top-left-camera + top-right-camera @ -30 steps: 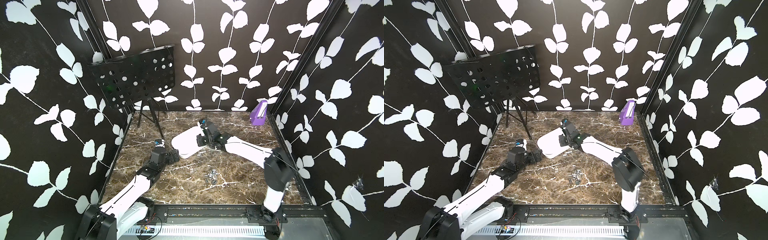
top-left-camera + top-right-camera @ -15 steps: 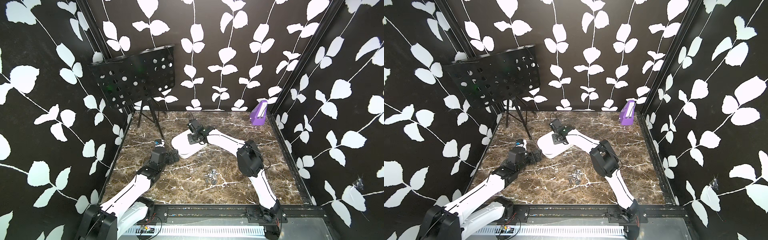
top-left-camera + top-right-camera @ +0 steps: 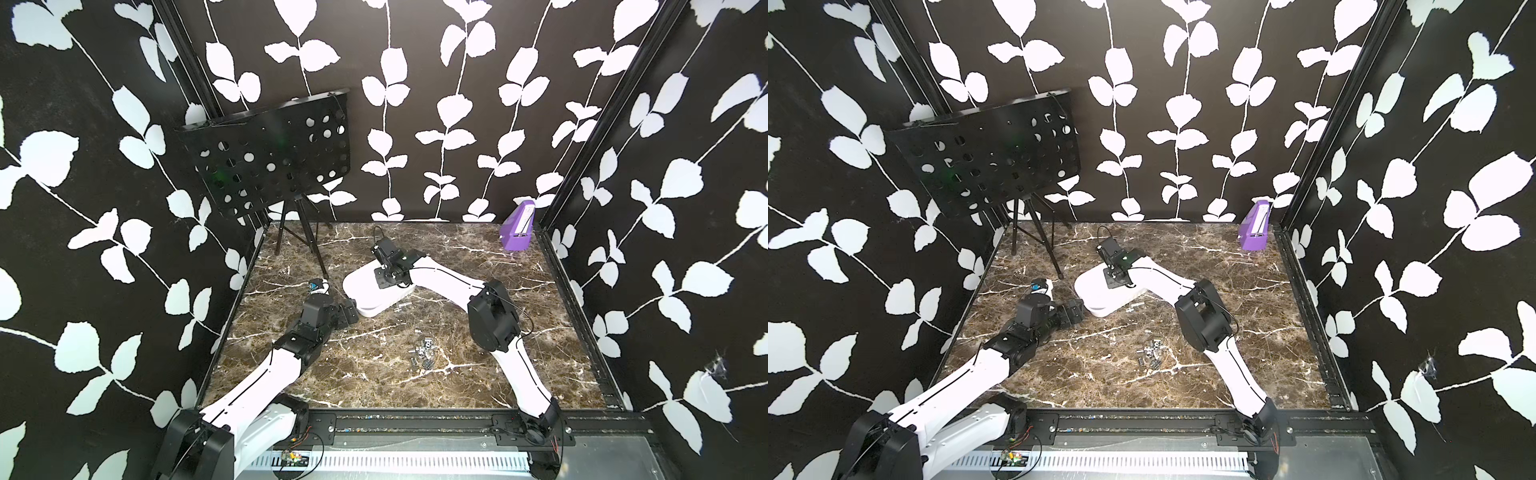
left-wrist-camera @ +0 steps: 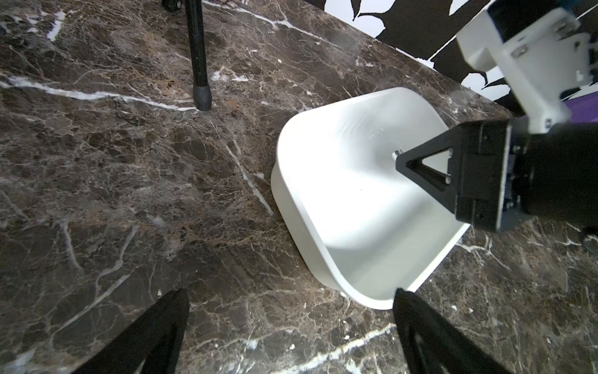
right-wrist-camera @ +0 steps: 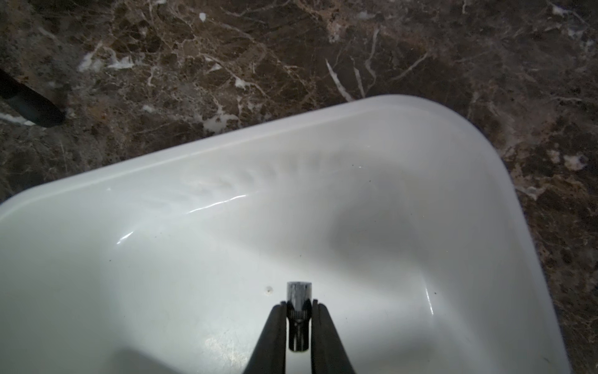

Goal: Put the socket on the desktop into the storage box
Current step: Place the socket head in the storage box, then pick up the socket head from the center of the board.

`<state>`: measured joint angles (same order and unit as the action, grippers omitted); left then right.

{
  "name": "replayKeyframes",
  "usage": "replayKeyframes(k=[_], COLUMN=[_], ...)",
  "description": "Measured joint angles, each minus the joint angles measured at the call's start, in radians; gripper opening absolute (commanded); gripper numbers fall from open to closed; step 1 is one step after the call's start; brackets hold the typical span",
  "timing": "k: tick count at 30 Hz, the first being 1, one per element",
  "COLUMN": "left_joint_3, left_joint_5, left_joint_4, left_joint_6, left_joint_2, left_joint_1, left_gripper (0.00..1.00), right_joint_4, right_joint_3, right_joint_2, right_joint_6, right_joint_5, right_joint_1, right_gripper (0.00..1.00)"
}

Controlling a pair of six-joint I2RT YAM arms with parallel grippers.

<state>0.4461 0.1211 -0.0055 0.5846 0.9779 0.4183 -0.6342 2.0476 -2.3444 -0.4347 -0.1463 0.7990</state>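
White plastic first: your storage box [image 3: 365,293] sits on the brown marbled desk [image 3: 374,382], about mid-desk and a bit toward the back, turned at an angle to the desk edges. Your right tool [image 5: 299,306] hangs over the inside of it, pointing down, pinching a small shiny metal socket [image 5: 299,296]. In the right wrist view the socket stands between the two black fingers, its silver end poking out past the tips over the box floor. I can't tell whether it touches the floor. The left wrist view shows it from the side, the socket's end [image 4: 396,153] sticking out of the right tool's tip, inside the box walls.

Your left tool [image 4: 289,293] is spread wide with nothing in it, low over the desk just beside the box's near corner.

A small heap of loose metal bits [image 3: 422,360] lies on the desk nearer the front, well apart from the box. A couple more bits [image 3: 401,307] lie just beside its edge. There's a purple box [image 3: 517,230] in the far right corner and a black perforated stand [image 3: 270,162] at the far left.
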Motion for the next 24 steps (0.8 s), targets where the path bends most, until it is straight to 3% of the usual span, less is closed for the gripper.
replayKeyframes(k=[4, 13, 17, 24], left_joint_3=[0.0, 0.0, 0.0, 0.001], left_joint_5=[0.0, -0.002, -0.006, -0.008], left_joint_4=[0.0, 0.0, 0.0, 0.0], left_joint_6=[0.0, 0.0, 0.0, 0.0], left_joint_2=[0.0, 0.0, 0.0, 0.0], left_joint_1=[0.0, 0.0, 0.0, 0.0], left_gripper=[0.99, 0.99, 0.99, 0.99], right_joint_4=[0.0, 0.031, 0.083, 0.235], right_joint_3=[0.01, -0.025, -0.17, -0.529], right_joint_2=[-0.011, 0.013, 0.127, 0.482], right_joint_6=[-0.001, -0.007, -0.008, -0.016], right_joint_5=[0.004, 0.015, 0.02, -0.017], right_joint_1=[0.0, 0.001, 0.005, 0.039], right_gripper=[0.31, 0.33, 0.33, 0.38])
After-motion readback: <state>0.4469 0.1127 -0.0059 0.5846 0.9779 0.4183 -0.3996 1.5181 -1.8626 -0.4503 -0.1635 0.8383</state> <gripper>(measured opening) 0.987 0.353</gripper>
